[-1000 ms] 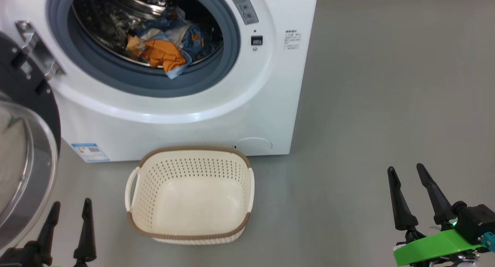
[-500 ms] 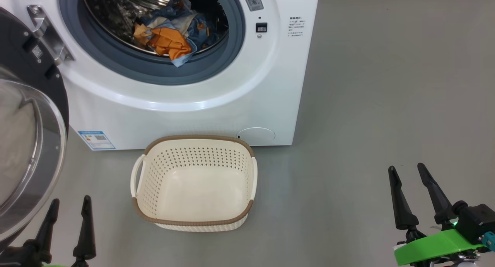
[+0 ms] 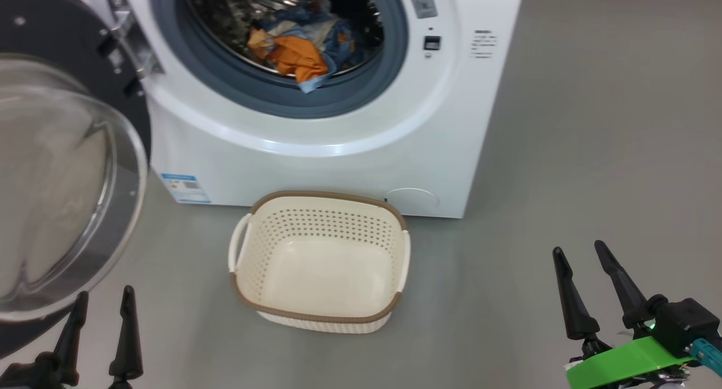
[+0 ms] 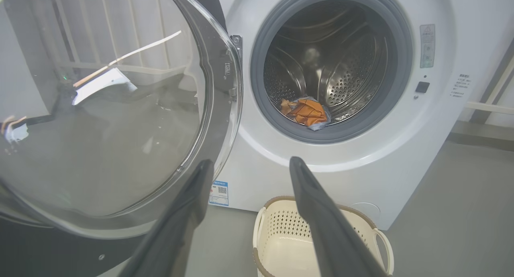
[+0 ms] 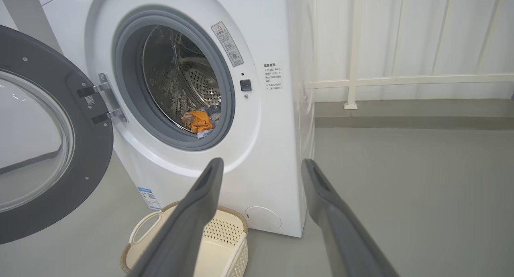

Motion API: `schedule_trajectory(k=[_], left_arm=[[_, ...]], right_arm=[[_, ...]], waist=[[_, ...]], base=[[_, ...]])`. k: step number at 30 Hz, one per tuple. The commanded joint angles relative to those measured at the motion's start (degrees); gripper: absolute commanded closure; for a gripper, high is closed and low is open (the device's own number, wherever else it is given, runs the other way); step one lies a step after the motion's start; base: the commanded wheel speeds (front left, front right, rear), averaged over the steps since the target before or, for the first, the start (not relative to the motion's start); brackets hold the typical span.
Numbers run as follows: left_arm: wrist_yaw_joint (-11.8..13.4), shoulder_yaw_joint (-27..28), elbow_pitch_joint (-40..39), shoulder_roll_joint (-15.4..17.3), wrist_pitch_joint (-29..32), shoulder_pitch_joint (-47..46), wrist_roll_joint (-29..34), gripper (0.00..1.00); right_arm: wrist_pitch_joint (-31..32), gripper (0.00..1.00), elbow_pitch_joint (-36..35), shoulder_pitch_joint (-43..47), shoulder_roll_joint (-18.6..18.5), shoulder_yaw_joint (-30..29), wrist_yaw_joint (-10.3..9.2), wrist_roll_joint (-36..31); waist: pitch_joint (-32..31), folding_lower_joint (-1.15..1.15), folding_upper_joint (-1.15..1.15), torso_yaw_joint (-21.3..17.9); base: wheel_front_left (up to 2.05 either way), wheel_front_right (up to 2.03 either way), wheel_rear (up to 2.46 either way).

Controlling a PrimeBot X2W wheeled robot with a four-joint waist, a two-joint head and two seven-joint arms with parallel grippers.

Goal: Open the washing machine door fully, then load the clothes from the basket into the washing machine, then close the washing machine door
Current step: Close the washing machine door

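Observation:
The white washing machine point(image 3: 350, 152) stands open, its round door point(image 3: 62, 175) swung out to the left with the glass bowl facing me. The clothes point(image 3: 304, 51), blue and orange, lie inside the steel drum at its front lip, also seen as the clothes point(image 4: 305, 112) and the clothes point(image 5: 198, 122). The cream basket point(image 3: 318, 262) sits on the floor in front of the machine with nothing in it. My left gripper point(image 3: 104, 296) is open at the lower left, just below the door's rim. My right gripper point(image 3: 581, 251) is open at the lower right, well clear of the basket.
Grey floor point(image 3: 564, 152) spreads to the right of the machine. A white rail and pale wall point(image 5: 401, 80) run behind it. The door's hinge point(image 3: 127, 36) juts from the machine's left front.
The head camera has turned left, so machine and basket sit further right in the picture and more of the door shows. Both grippers stay open and low.

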Motion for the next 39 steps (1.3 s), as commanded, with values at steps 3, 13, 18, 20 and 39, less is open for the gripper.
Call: schedule_trajectory(k=[3,13,18,20,39], left_arm=[[0.0,3.3,-2.0,0.1,-0.4,-0.3,1.1,0.0],[0.0,6.5,-2.1,-2.0,-0.4,1.7,2.2,0.0],[0.0,7.4,-2.3,-2.8,-0.4,2.1,2.7,0.0],[0.0,8.7,-2.9,-3.4,-0.4,2.5,2.7,0.0],[0.0,18.7,-8.1,-6.3,-0.4,6.2,1.0,0.0]], right_arm=[[-0.4,0.0,-0.7,-2.2,-1.3,2.8,0.32,-0.1],[-0.4,0.0,0.6,-4.3,-2.8,6.1,0.32,0.4],[-0.4,0.0,0.8,-4.9,-3.5,7.2,0.32,0.5],[-0.4,0.0,1.1,-6.0,-3.9,8.5,0.32,0.6],[-0.4,0.0,6.9,-17.1,-6.3,20.1,0.32,3.8]], waist=[[-0.6,0.0,0.0,6.1],[-0.9,0.0,0.0,17.2],[-0.8,0.0,0.0,20.8],[-0.1,0.0,0.0,21.5],[2.9,0.0,0.0,23.2]], base=[[0.0,0.0,0.0],[0.0,0.0,0.0],[0.0,0.0,0.0],[0.0,0.0,0.0],[0.0,0.0,0.0]])
